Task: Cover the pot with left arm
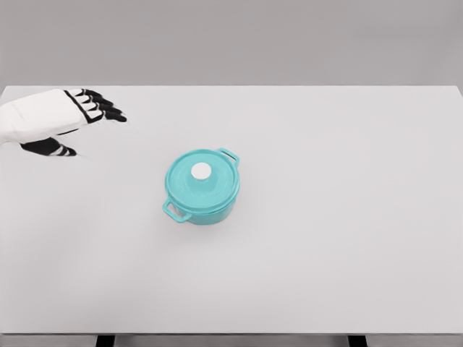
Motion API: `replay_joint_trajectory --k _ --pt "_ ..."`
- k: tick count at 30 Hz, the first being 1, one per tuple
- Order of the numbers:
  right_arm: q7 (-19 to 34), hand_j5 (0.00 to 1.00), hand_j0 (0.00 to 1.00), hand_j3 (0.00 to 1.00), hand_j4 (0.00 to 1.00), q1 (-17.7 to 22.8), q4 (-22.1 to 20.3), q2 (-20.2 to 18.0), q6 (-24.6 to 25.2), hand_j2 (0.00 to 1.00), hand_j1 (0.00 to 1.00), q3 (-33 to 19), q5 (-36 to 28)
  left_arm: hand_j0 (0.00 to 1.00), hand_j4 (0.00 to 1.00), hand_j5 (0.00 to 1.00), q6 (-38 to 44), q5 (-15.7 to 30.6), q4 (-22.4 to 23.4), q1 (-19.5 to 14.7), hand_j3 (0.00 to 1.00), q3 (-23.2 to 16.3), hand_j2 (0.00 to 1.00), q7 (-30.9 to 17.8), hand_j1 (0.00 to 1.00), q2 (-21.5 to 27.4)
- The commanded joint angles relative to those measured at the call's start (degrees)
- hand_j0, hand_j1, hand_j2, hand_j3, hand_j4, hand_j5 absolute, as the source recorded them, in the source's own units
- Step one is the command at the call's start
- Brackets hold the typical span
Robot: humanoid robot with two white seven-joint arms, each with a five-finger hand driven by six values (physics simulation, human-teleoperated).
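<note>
Head view: left robot hand edge-cropped.

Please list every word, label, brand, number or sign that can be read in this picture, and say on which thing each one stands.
There is none to read. The teal pot, its lid with the white knob, the white table and the left hand all show plain surfaces with no writing, number or sign.
</note>
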Motion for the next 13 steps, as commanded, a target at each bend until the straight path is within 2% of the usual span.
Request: replay_joint_trajectory --k 1,13 --pt "0.01 1.0 1.0 1.0 1.0 0.0 0.02 0.01 0.0 1.0 1.0 0.01 0.02 1.0 1.0 1.0 0.16 -0.05 1.19 0.09 1.0 1.3 1.0 0.03 1.0 0.28" --pt "0.01 1.0 1.0 1.0 1.0 0.0 0.02 0.01 0.0 1.0 1.0 0.01 0.02 1.0 1.0 1.0 0.16 -0.4 1.19 2.11 1.0 0.77 1.0 0.03 1.0 -0.42"
